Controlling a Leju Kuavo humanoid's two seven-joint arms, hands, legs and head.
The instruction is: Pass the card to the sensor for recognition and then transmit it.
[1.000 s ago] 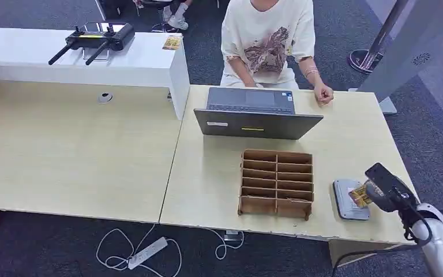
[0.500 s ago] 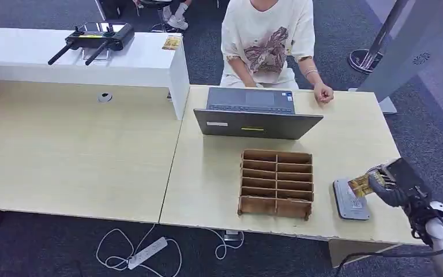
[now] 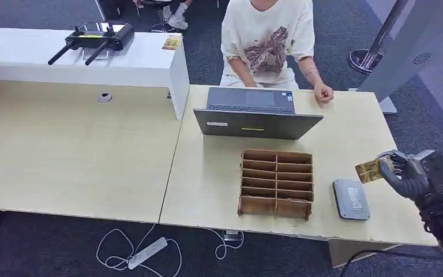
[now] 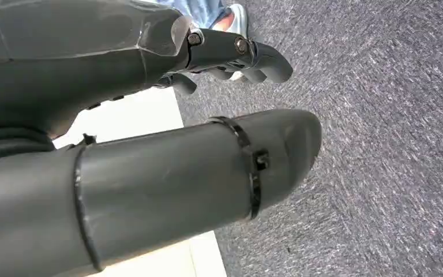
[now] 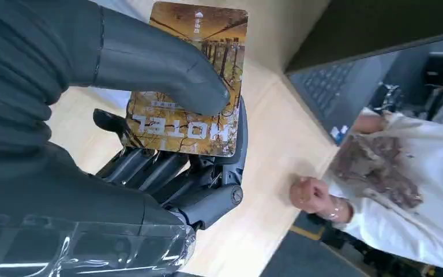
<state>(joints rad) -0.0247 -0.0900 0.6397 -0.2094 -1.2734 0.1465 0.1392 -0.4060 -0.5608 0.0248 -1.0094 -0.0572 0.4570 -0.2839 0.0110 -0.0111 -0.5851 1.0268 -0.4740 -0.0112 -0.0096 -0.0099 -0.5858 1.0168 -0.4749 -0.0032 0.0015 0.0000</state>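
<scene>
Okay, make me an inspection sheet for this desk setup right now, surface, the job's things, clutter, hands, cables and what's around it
Surface: light wood desk, joined to a second desk and a white counter.
Job's things: card printed HOTEL, raised above the desk beyond the grey sensor, not touching it.
Clutter: wooden slotted organizer; open laptop; black controller and a small card on the counter.
Hands: right hand pinches the card between thumb and fingers; left hand hangs over carpet, holding nothing.
Cables: white power strip and loose cords on the floor.
Surroundings: person seated behind the laptop; grey carpet.
</scene>
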